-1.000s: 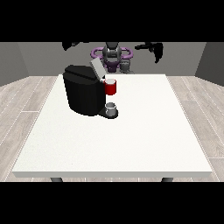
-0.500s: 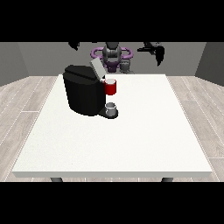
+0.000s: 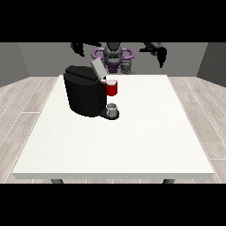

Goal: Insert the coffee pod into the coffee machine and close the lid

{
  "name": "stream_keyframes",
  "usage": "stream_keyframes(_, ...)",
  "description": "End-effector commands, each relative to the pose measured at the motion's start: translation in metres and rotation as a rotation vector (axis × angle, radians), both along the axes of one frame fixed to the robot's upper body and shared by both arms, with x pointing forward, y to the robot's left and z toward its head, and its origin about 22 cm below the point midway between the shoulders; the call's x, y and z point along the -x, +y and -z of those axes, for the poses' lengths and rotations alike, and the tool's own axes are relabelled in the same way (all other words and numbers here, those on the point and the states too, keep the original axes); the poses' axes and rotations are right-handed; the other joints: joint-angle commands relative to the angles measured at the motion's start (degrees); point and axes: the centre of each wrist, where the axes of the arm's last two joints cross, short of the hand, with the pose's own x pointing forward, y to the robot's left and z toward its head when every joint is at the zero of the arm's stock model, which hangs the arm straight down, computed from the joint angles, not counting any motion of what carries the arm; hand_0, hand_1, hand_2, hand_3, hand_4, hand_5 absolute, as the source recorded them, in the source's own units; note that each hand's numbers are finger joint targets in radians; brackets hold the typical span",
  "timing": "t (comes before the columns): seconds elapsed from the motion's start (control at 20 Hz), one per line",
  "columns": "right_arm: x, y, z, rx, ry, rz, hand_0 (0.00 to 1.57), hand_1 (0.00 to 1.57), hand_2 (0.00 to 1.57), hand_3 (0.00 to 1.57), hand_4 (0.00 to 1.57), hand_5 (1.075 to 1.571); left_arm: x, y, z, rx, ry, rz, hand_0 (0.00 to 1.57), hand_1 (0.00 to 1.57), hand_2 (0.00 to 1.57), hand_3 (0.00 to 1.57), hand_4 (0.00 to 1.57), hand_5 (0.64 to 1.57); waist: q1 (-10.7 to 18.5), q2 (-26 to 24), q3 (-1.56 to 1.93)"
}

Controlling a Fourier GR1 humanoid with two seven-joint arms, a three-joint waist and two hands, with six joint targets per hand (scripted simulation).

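A: Where are the fingers?

B: Both hands are raised at the far edge of the bench. The hand at the view's right [image 3: 161, 55] hangs with its fingers pointing down, and it holds nothing. Whether they are straight or curled, I cannot tell. The hand at the view's left [image 3: 79, 47] is a dark shape up high, and I cannot tell how it is set either.

A: And the pod?

B: I take the red piece [image 3: 112, 88] at the machine's front to be the pod or its holder. It sits just under the tilted grey lid [image 3: 98, 69], which stands open. It is to the left of the right-side hand and nearer the camera, and well below it.

A: Which hand is closer?

B: Judging by the picture, the left-side hand is somewhat nearer the machine [image 3: 86, 95], almost straight behind it. The right-side hand is further off to the side.

A: Long axis?

B: The red piece looks like a short upright cylinder, but I would not press that.

A: Anything holding anything?

B: A small grey cup [image 3: 112, 108] stands on the machine's base below the red piece. I cannot see what is in it. The white bench [image 3: 145, 137] carries the machine in its far left part.
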Motion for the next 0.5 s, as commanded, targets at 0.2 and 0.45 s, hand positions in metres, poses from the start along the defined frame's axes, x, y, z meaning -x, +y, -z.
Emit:
stream_keyframes(0.2,-0.027,-0.013,-0.002,-0.014,-0.025,-0.005,0.00,0.00,0.00,0.00,0.00,1.571,0.003,0.001,-0.034,-0.017,-0.092,-0.020,0.00,0.00,0.00,0.00,0.00,1.571,-0.03,6.10,0.00)
stream_keyframes(0.45,-0.037,0.020,-0.013,-0.009,0.021,-0.060,0.00,0.00,0.00,0.00,0.00,1.571,0.018,0.017,-0.018,-0.031,-0.085,-0.059,0.00,0.00,0.00,0.00,0.00,1.571,-2.29,5.91,-0.01)
